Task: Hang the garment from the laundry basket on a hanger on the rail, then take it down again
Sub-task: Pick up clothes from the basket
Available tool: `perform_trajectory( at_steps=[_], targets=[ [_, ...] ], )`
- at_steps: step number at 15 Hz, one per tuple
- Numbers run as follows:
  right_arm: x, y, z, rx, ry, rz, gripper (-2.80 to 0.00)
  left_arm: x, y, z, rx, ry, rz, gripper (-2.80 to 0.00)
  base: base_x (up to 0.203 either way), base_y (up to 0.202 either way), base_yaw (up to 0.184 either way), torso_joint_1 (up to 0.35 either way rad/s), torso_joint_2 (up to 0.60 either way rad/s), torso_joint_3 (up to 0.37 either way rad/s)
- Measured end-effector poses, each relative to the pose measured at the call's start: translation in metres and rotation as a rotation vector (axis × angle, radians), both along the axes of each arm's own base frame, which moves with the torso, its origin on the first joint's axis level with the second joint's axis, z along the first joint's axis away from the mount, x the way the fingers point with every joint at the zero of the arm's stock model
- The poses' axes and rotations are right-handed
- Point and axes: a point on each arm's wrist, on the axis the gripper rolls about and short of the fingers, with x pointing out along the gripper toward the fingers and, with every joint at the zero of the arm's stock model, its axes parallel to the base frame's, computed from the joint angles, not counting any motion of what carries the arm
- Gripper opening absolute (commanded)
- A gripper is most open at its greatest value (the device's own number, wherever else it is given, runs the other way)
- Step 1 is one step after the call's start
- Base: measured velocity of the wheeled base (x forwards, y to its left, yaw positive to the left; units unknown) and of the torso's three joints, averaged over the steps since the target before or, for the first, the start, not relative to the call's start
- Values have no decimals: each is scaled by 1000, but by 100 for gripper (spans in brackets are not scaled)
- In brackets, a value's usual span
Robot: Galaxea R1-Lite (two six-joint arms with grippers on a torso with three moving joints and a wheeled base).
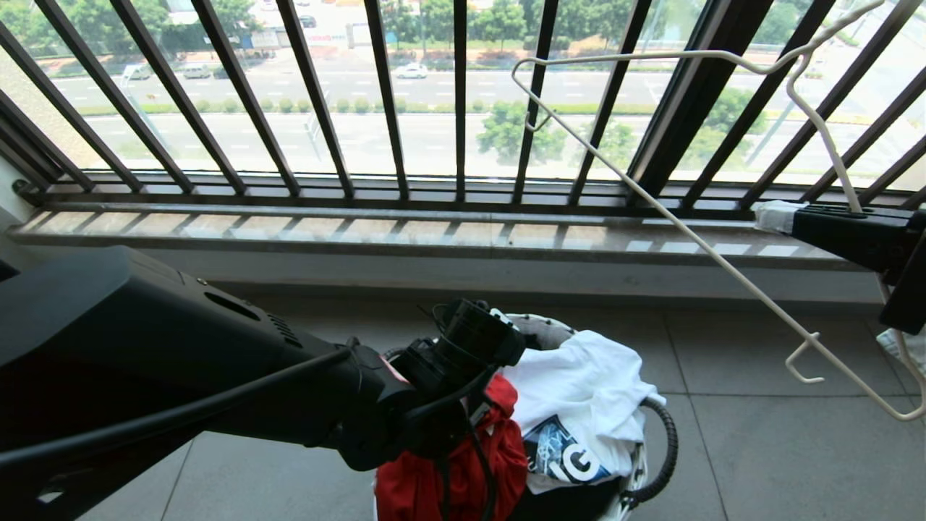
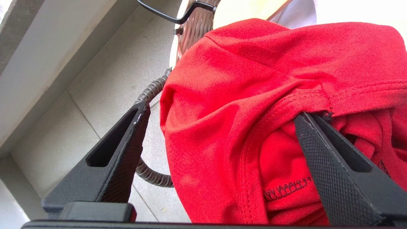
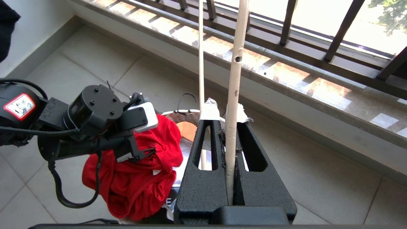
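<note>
A: Red garment (image 2: 241,105), quick read?

B: Soft knit tee, light, floppy, bunched in a heap at the near side of the laundry basket (image 1: 655,463), some of it spilling over the rim. It won't hold shape; I'd expect it to sag and trail when lifted. Not fragile, not slippery.

A: Where to grab?

B: The stitched hem or collar band showing in the left wrist view. The doubled seam looks thicker, so it's the likeliest bit to pinch without slipping. Bunched folds could mean catching two layers.

A: Left gripper (image 2: 222,117)?

B: Down at the heap, jaws spread wide. One finger sits outside the fabric over the floor, the other is pressed into the folds by the seam. Nothing clamped.

A: Neighbours in the basket?

B: White T-shirt (image 1: 579,391) with a dark graphic lies just beside the red one, touching it. Risk of dragging it along. The black corrugated handle (image 2: 149,95) loops right by the outer finger and could snag.

A: Right gripper (image 3: 230,127)?

B: Up on the right, shut on the wire of the hanger (image 1: 694,224), which is thin, stiff and tilted, one end reaching toward the balcony railing (image 1: 318,94).

A: Room?

B: Tiled floor (image 1: 781,434) around the basket leaves room. The ledge and railing bars close off the far side. Lifting straight up looks free; the hanger frame is well apart on the right. Hanging rail isn't in view.
</note>
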Motion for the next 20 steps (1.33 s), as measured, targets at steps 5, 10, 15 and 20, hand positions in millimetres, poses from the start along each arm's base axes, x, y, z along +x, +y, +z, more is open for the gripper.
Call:
perform_trajectory(
  at_steps=[5, 10, 15, 20],
  targets=[
    [0, 0, 0, 0, 0, 0, -280, 6, -4, 4, -31, -74, 45, 0, 0, 0, 0, 0, 0, 0],
    [0, 0, 0, 0, 1, 1, -280, 5, -1, 18, -27, -140, 119, 0, 0, 0, 0, 0, 0, 0],
    [1, 1, -1, -2, 5, 2, -280, 2, 4, 30, -35, -167, 142, 0, 0, 0, 0, 0, 0, 0],
    [2, 1, -1, -3, 7, 2, -280, -1, 5, 27, -10, -152, 122, 0, 0, 0, 0, 0, 0, 0]
  ],
)
